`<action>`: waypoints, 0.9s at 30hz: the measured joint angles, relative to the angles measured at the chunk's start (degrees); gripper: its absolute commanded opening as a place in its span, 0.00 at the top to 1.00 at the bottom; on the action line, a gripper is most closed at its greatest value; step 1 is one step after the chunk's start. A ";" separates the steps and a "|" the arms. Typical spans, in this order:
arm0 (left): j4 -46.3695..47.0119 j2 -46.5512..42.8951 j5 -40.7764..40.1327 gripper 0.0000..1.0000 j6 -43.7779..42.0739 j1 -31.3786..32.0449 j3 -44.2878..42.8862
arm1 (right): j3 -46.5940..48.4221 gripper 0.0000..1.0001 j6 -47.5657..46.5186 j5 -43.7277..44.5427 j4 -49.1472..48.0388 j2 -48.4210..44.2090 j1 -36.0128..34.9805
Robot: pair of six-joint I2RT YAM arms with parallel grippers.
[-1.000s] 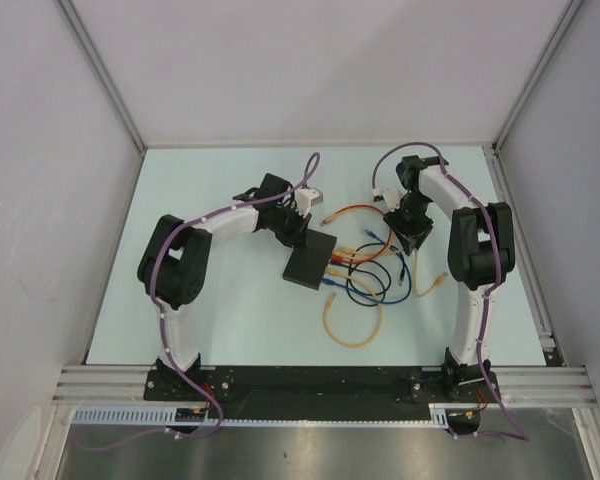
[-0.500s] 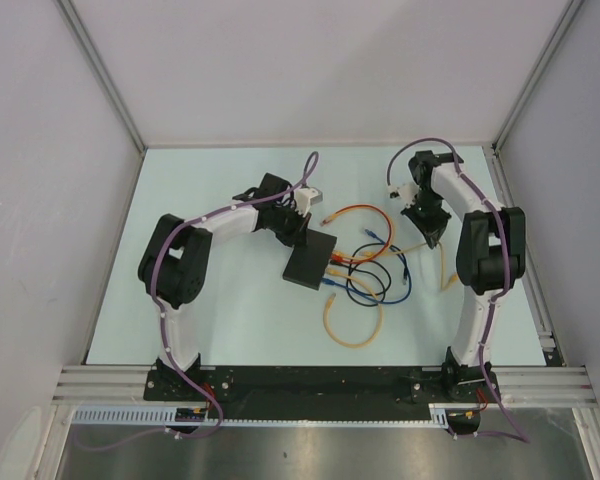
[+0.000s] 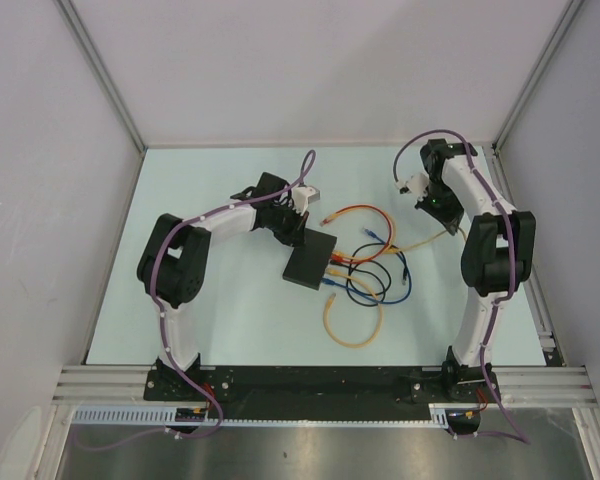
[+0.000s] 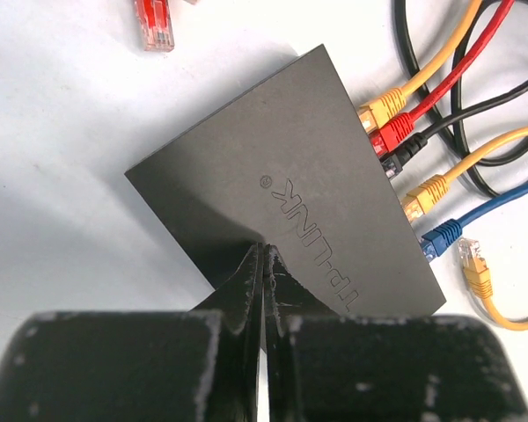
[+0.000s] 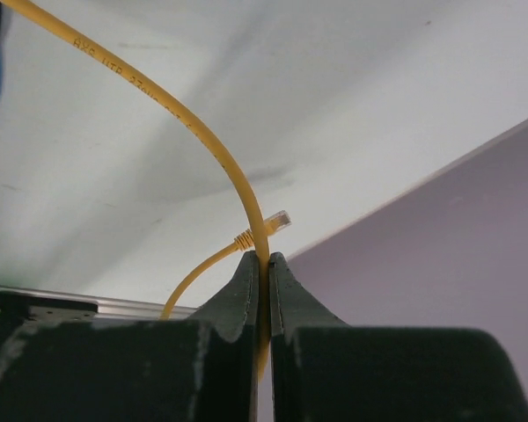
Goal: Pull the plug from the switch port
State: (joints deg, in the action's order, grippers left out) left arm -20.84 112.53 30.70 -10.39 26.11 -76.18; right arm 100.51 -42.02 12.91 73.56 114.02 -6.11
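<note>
The flat black switch (image 3: pixel 311 263) lies mid-table; it fills the left wrist view (image 4: pixel 290 176) with several plugs in its right side: yellow (image 4: pixel 378 107), red (image 4: pixel 394 134), black (image 4: pixel 405 158), yellow (image 4: pixel 427 188), blue (image 4: pixel 440 236). My left gripper (image 3: pixel 298 232) is shut, its tips (image 4: pixel 264 252) at the switch's left edge. My right gripper (image 3: pixel 447 222) stands near the far right corner, shut (image 5: pixel 265 257) on a yellow cable (image 5: pixel 202 132). That cable's free plug (image 5: pixel 278 221) hangs just beyond the fingertips. The cable stretches leftward toward the switch (image 3: pixel 410 243).
Loops of black, blue, red and yellow cable (image 3: pixel 370 280) lie right of the switch. A loose red plug (image 4: pixel 154 22) and a loose yellow plug (image 4: pixel 475 264) lie on the table. The grey side wall (image 5: pixel 440 290) is close to the right gripper.
My right gripper has moved back and to the right toward the wall, drawing the yellow cable out with it. The left gripper and the switch have stayed put.
</note>
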 measured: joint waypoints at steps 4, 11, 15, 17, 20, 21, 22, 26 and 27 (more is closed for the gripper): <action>0.15 0.00 0.00 0.99 0.07 0.00 0.00 | 0.33 1.00 -3.89 1.95 0.72 0.22 0.39; 0.26 0.00 0.07 0.99 0.04 -0.13 0.00 | 17.73 1.00 -7.37 -0.02 3.43 6.05 4.76; 0.35 0.00 0.13 0.99 0.07 -0.26 0.00 | 35.78 1.00 -4.46 -4.42 2.89 13.18 10.69; 0.33 0.00 0.13 0.98 0.07 -0.33 0.00 | 40.54 1.00 -2.14 -6.05 1.55 15.96 13.16; 0.09 0.00 0.15 0.98 0.07 -0.42 -0.04 | 39.43 1.00 1.86 -8.35 1.22 17.27 15.52; 0.00 0.00 0.15 0.98 0.07 -0.48 -0.07 | 37.99 1.00 3.45 -9.53 1.27 17.70 15.87; -0.20 0.00 0.15 0.98 0.07 -0.50 -0.13 | 37.22 1.00 4.61 -10.25 1.20 18.18 15.89; -0.98 0.00 0.15 0.97 0.00 -0.74 -0.24 | 37.90 0.84 10.71 -14.34 0.13 23.54 15.30; -1.14 0.00 0.17 0.96 0.00 -0.76 -0.24 | 38.60 0.51 11.89 -14.99 -0.17 24.79 15.17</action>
State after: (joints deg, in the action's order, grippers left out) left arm -21.98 112.53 30.87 -10.39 25.34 -76.42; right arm 139.11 -30.13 -2.09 73.38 138.80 9.06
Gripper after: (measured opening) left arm 0.023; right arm 0.034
